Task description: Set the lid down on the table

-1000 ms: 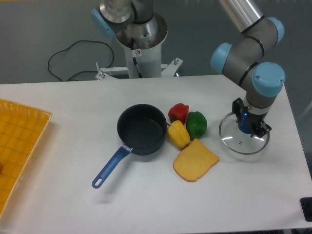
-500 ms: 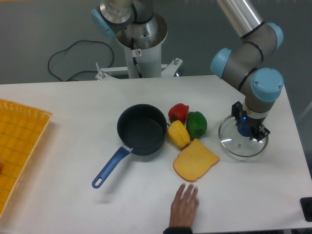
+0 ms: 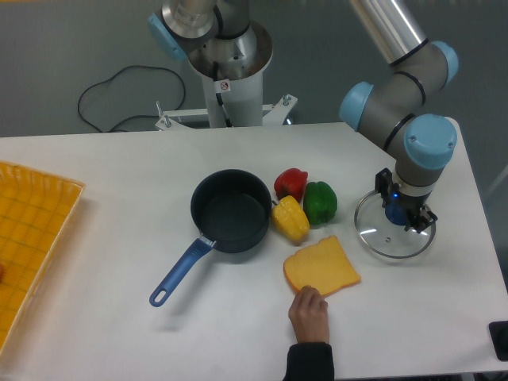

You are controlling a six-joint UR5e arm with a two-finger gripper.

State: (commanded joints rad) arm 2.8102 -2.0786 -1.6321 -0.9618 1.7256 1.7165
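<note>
White table (image 3: 119,262), yellow gridded tray (image 3: 28,238), dark blue saucepan (image 3: 230,210) — red (image 3: 290,182), green (image 3: 321,202) and yellow (image 3: 290,219) peppers, clear lid (image 3: 381,238) with a blue knob.

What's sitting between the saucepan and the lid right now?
In the camera view, three peppers lie between the saucepan and the lid: yellow pepper against the pan, red pepper behind it, green pepper nearest the lid. Then bare table.

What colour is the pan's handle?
Blue, lighter than the dark saucepan; the handle shows clearly in the fixed camera view.
</note>
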